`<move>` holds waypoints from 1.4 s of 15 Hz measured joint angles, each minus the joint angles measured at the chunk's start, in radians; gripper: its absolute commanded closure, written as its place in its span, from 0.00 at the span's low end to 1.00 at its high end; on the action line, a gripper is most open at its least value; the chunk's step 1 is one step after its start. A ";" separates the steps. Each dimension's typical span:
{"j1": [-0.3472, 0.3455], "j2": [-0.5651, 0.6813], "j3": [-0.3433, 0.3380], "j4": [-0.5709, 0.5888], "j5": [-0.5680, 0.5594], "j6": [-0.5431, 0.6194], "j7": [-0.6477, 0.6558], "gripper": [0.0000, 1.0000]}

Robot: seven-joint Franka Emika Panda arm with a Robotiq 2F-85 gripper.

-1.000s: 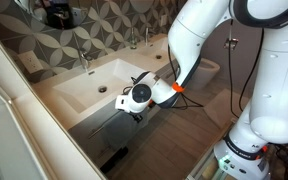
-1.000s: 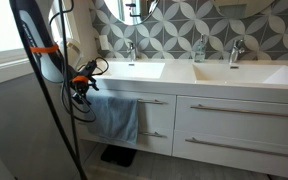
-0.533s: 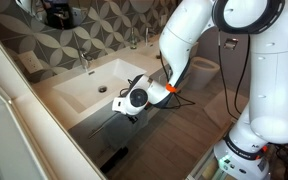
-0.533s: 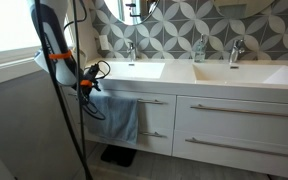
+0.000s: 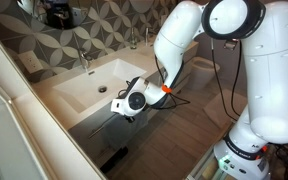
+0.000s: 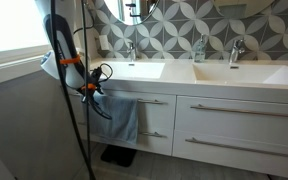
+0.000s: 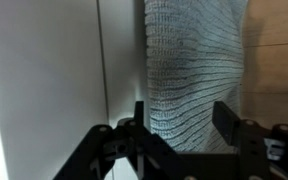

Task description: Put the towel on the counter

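Barely begun: the grey-blue towel (image 7: 194, 70) hangs just ahead of the gripper (image 7: 181, 115), below the vanity counter (image 6: 184, 78). The jaws stand apart astride it, seemingly not yet pinching; grasping, lifting and placing remain

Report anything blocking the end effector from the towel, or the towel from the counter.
Nothing visible does. The towel hangs straight ahead of the open end effector, just below the counter.
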State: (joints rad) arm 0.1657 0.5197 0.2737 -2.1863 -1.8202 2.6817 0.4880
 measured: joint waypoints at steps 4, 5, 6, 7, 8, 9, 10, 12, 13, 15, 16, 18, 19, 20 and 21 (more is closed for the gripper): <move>0.001 0.024 0.000 0.021 -0.045 -0.027 0.033 0.70; 0.001 0.029 0.000 0.026 -0.055 -0.033 0.040 0.77; 0.001 0.032 0.000 0.030 -0.064 -0.038 0.046 0.89; 0.001 0.033 0.001 0.032 -0.076 -0.044 0.055 0.97; 0.001 0.033 0.002 0.034 -0.083 -0.052 0.061 1.00; 0.001 0.033 0.005 0.037 -0.085 -0.059 0.062 0.98; 0.001 0.034 0.007 0.036 -0.086 -0.064 0.062 0.96; 0.001 0.034 0.009 0.035 -0.086 -0.069 0.061 0.96; 0.001 0.033 0.010 0.035 -0.086 -0.071 0.061 0.96; 0.001 0.033 0.012 0.033 -0.083 -0.075 0.059 0.93; 0.001 0.032 0.013 0.032 -0.081 -0.079 0.058 0.88; 0.001 0.031 0.015 0.030 -0.077 -0.086 0.055 0.84; 0.001 0.031 0.016 0.030 -0.076 -0.088 0.054 0.69; 0.001 0.031 0.017 0.029 -0.075 -0.089 0.054 0.75; 0.001 0.031 0.018 0.029 -0.074 -0.091 0.054 0.70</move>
State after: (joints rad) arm 0.1665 0.5502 0.2916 -2.1577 -1.8939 2.5908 0.5419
